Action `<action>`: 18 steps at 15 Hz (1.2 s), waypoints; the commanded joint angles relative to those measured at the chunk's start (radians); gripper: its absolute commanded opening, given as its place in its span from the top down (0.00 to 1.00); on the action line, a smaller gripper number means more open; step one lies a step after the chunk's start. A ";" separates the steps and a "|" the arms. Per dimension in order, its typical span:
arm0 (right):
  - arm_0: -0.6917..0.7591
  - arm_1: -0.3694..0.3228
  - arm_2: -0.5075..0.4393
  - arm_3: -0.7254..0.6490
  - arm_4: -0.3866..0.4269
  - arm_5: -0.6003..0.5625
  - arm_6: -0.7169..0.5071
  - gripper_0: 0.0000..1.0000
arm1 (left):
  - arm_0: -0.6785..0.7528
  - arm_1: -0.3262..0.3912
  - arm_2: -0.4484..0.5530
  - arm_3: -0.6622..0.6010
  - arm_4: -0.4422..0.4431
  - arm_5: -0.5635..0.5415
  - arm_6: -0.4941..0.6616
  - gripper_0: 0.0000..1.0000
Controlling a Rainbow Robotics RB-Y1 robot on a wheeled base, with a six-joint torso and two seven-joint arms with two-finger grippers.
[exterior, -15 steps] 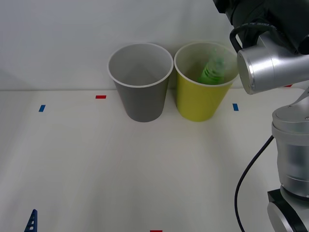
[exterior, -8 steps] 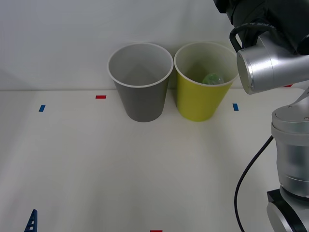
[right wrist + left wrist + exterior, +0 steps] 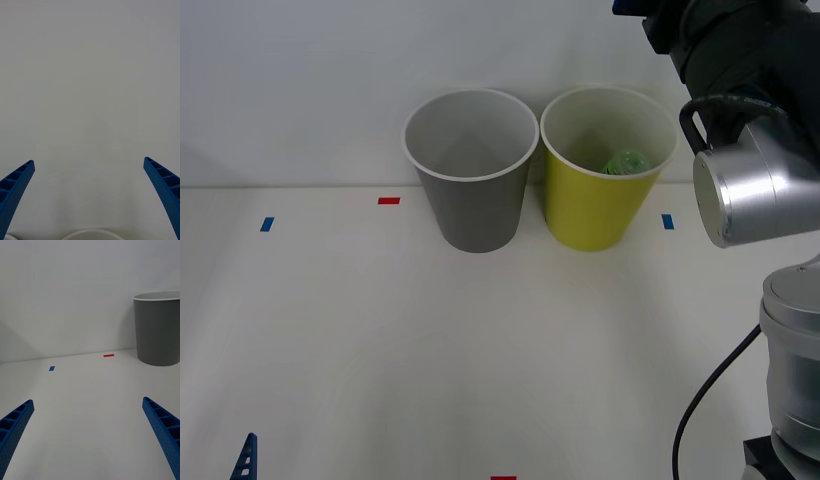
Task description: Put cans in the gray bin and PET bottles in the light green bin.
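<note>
Front view: the round tapered gray plastic bin (image 3: 471,170) with its white rim is standing at upper centre, and the round tapered yellow-green plastic bin (image 3: 607,170) is touching or nearly touching it on its right side. You are seeing the small clear PET bottle (image 3: 625,163) with its bright green label lying low inside the yellow-green bin, only its top part peeking above the near rim; its cap is hidden. The gray bin is looking empty. The right arm's silver and black links are filling the right edge of the frame, high above the bins. A blue fingertip of the left gripper (image 3: 245,459) is poking in at lower left.

Right wrist view: the right gripper (image 3: 90,198) is spread wide, holding nothing, facing a plain pale wall; a white rim is just showing at the bottom edge.

Left wrist view: the left gripper is also gaping and empty, hovering low over the white table (image 3: 86,397), gray bin at upper right.

Risk, as a judgement: if the right arm drops or swings while over the rims, you could clip and topple a bin, spilling the bottle.
</note>
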State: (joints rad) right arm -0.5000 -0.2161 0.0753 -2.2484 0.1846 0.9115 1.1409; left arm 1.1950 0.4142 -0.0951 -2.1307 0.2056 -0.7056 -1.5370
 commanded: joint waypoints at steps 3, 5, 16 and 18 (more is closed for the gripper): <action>0.209 -0.051 0.003 -0.204 -0.042 0.000 0.011 0.00 | 0.000 0.000 0.000 0.000 0.000 0.000 0.000 0.00; 0.285 -0.069 0.001 -0.257 -0.042 -0.014 0.011 0.00 | 0.000 0.000 0.000 0.000 0.000 0.000 0.000 0.00; 0.830 -0.177 -0.032 -0.330 0.015 -0.431 -0.001 0.00 | 0.000 0.000 0.000 0.000 0.000 0.000 0.000 0.00; 0.923 -0.177 -0.039 -0.330 0.016 -0.517 -0.001 0.00 | 0.000 0.000 0.000 0.000 0.000 0.000 0.000 0.00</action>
State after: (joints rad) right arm 0.3825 -0.3908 0.0412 -2.5789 0.1988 0.4337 1.1400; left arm 1.1950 0.4142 -0.0951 -2.1307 0.2056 -0.7056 -1.5371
